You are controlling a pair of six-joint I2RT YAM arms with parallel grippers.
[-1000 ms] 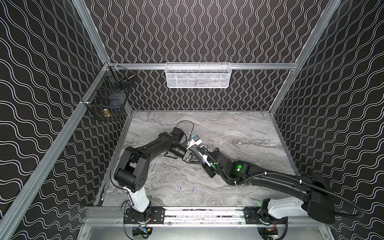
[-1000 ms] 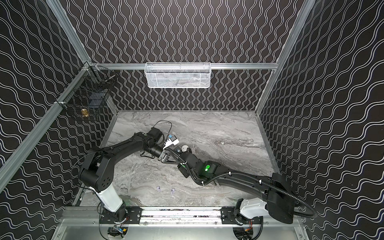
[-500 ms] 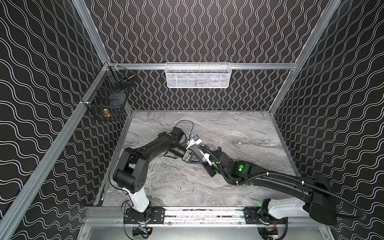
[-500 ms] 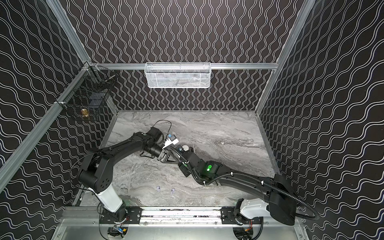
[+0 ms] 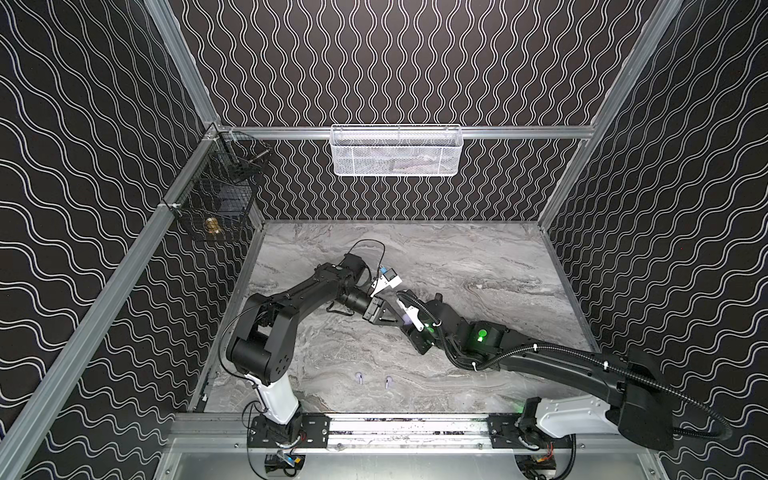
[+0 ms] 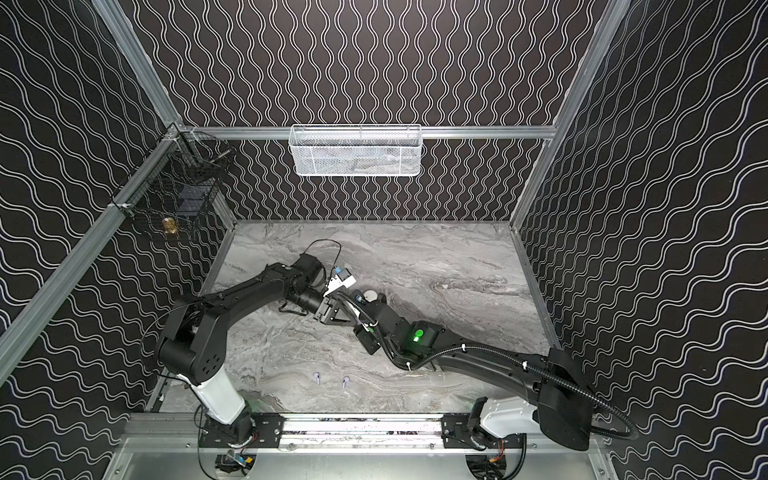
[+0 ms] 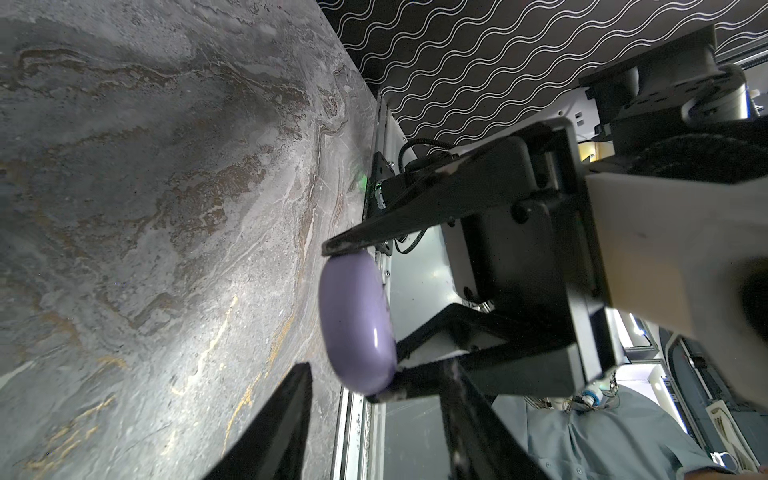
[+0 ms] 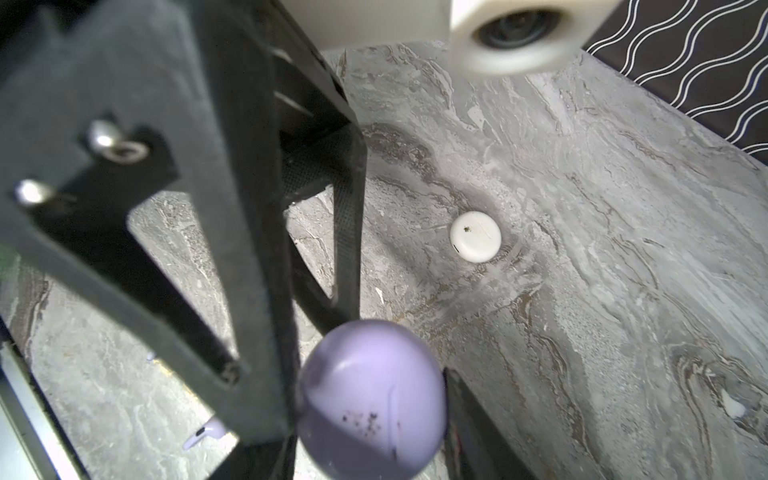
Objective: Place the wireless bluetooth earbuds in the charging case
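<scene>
Your wrists hid the lavender case (image 7: 353, 316) almost wholly in both top views, and up close in the right wrist view it was blurred. There a black finger cut off one lavender earbud (image 8: 205, 432). Your right tool (image 7: 357, 322) was clamped on the case, one finger at each end, over the middle of the surface (image 5: 478, 266). Your left tool (image 7: 378, 365) met it nose to nose with its fingers apart astride the case's end; whether they pressed on it could not be told. Your left arm was folded at the elbow with the forearm stretched inward, and your right arm lay long and low, reaching past the middle. A white case (image 8: 476, 236) sat closed just beyond. Two lavender earbuds (image 5: 358, 377) lay near the front edge.
</scene>
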